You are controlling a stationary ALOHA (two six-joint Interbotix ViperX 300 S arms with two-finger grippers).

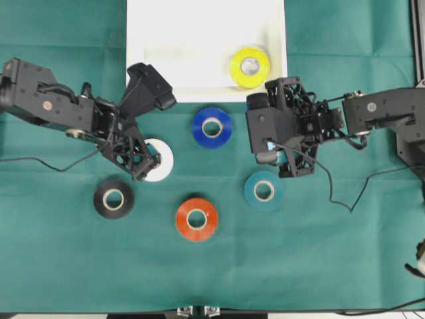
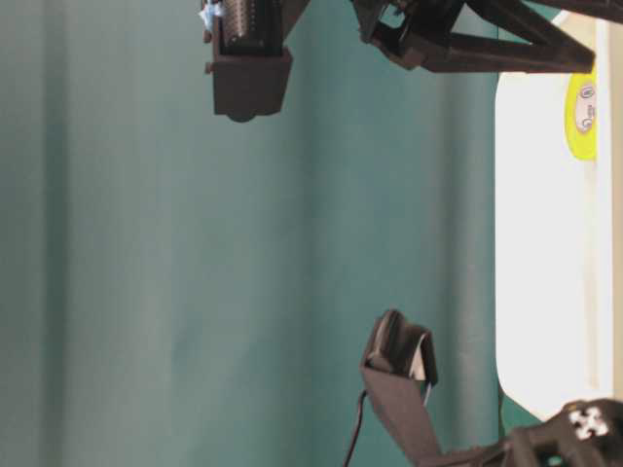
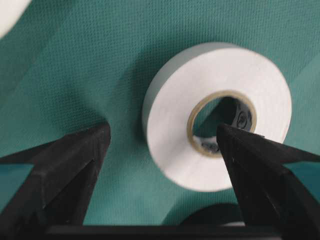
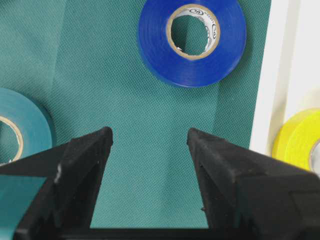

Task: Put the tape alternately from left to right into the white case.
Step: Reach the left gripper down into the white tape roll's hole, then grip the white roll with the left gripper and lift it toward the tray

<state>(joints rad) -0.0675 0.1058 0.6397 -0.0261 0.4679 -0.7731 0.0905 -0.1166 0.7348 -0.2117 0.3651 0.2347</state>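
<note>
The white case [image 1: 199, 46] lies at the table's far middle with the yellow tape [image 1: 250, 66] inside its right end. On the green cloth lie the blue tape [image 1: 212, 127], white tape [image 1: 166, 156], black tape [image 1: 113, 198], orange-red tape [image 1: 196, 219] and teal tape [image 1: 264, 191]. My left gripper [image 1: 149, 166] is open low over the white tape [image 3: 215, 115]. One finger is outside the roll's left side, the other over its core hole. My right gripper [image 4: 150, 132] is open and empty over bare cloth, with the blue tape [image 4: 192, 40] ahead of it.
Seen from the right wrist, the teal tape [image 4: 20, 125] sits left of the jaws and the case rim [image 4: 270, 75] with the yellow tape [image 4: 300, 140] to their right. Black cables trail across the cloth on both sides.
</note>
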